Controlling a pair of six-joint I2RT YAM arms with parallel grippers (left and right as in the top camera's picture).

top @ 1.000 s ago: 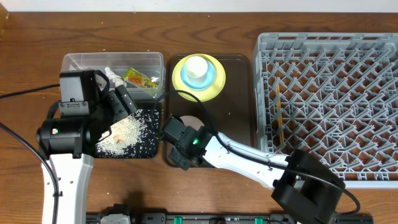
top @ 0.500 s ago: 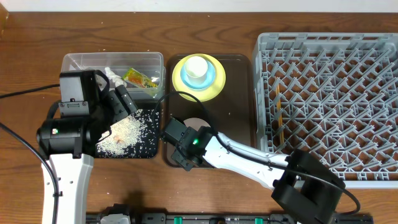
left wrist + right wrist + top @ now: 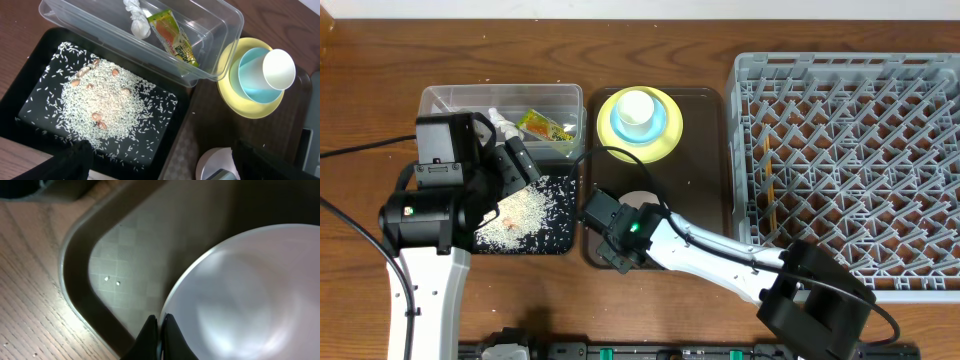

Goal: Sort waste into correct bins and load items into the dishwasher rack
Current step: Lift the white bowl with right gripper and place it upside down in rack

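Overhead: the left hand (image 3: 525, 165) hangs spread wide over the rice (image 3: 520, 215) in the black tray (image 3: 565, 243). The right hand (image 3: 618, 212) is at the white bowl (image 3: 640, 200) on the brown tray (image 3: 705, 180), beside the rack (image 3: 850, 160).
Left wrist: the wrapper (image 3: 175, 40) and paper (image 3: 137, 20) lie in the tub (image 3: 215, 30). The cup (image 3: 278, 69) sits in the blue bowl (image 3: 250, 82) on the plate (image 3: 230, 95).
Right wrist: the 2 fingers (image 3: 147, 332) are pinched together on the white bowl's rim.

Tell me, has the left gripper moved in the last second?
No. The left gripper stays over the black tray, equally near the tub corner.
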